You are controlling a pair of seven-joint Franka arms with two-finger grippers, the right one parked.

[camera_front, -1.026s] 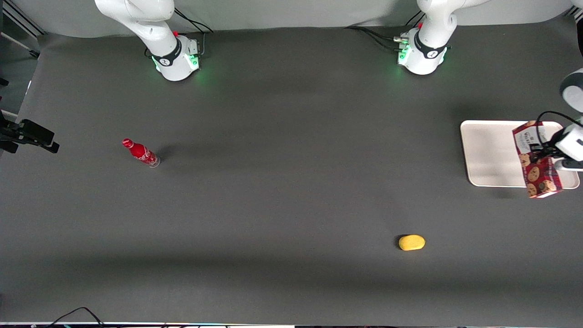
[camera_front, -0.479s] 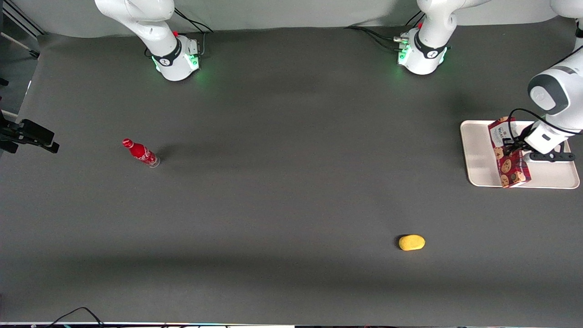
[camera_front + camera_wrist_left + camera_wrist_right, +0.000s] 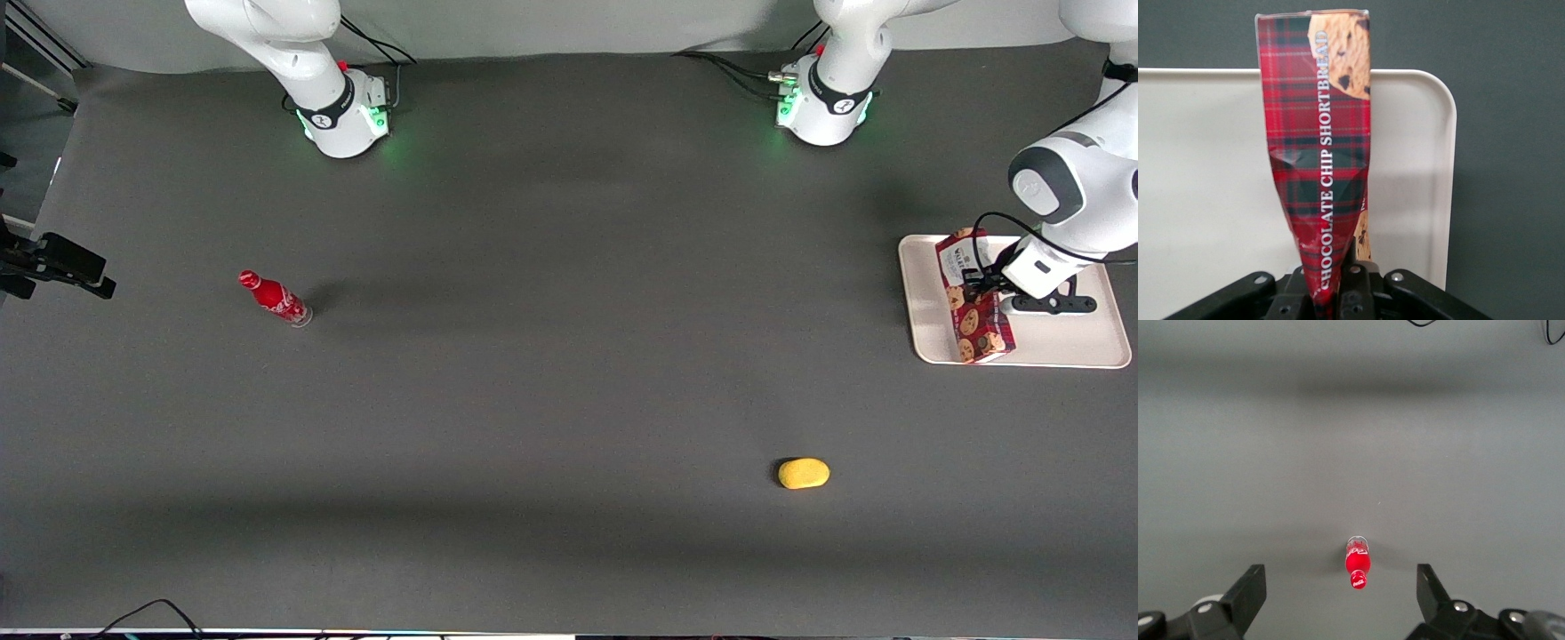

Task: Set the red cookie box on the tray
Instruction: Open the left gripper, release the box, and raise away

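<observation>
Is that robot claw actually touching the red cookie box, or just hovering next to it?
Touching. In the left wrist view, the gripper over the tray is clamped on the red cookie box, whose carton is creased inward at the grip.

1. The gripper, jaws clamped on the red cookie box, has carried it from the tray's outer edge toward the parked arm's end.
2. The box now hangs wholly over the tray, no longer overhanging its near rim.
</observation>
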